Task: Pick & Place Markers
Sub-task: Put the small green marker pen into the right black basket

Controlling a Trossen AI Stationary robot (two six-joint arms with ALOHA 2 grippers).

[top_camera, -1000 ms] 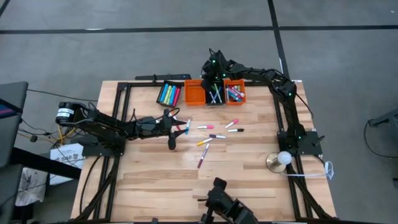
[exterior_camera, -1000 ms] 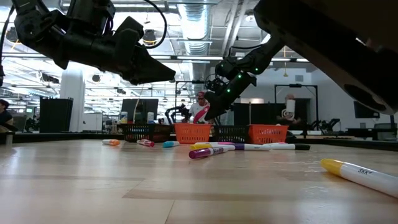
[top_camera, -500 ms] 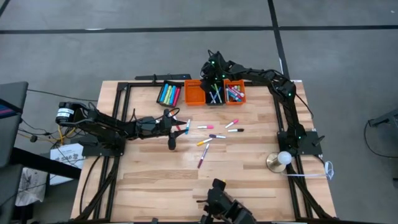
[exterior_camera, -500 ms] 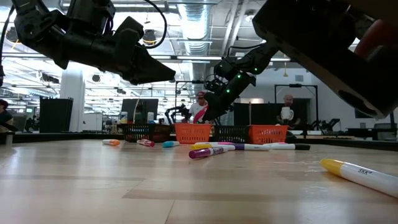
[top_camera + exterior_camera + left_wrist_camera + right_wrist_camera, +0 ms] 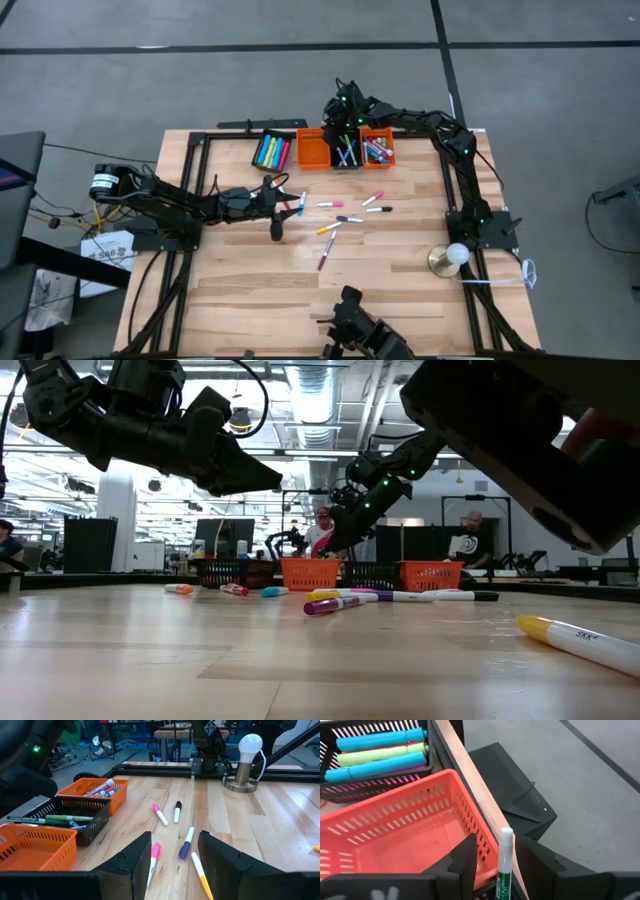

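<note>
Several markers (image 5: 348,218) lie loose mid-table. Four bins stand in a row at the far edge: a black bin (image 5: 272,150) with blue and green markers, an orange bin (image 5: 405,837) with nothing in it, another black bin (image 5: 346,152) and a second orange bin (image 5: 378,150), both holding markers. My right gripper (image 5: 502,865) is open over the first orange bin's far rim, and a white-ended, green-labelled marker (image 5: 505,855) stands between its fingers. My left gripper (image 5: 175,862) hovers open above the loose markers, with nothing in it. My right gripper has the green-labelled marker upright between its fingers, its white end (image 5: 506,835) pointing away from the wrist. A gap shows between the marker and one finger (image 5: 467,857). I cannot tell whether the other finger (image 5: 535,865) touches it; the marker's lower part is out of frame.
A bulb on a round base (image 5: 452,256) stands near the right arm's base. A dark device (image 5: 358,325) sits at the table's near edge. A yellow-capped marker (image 5: 575,638) lies close to the low camera. People show in the room beyond the table.
</note>
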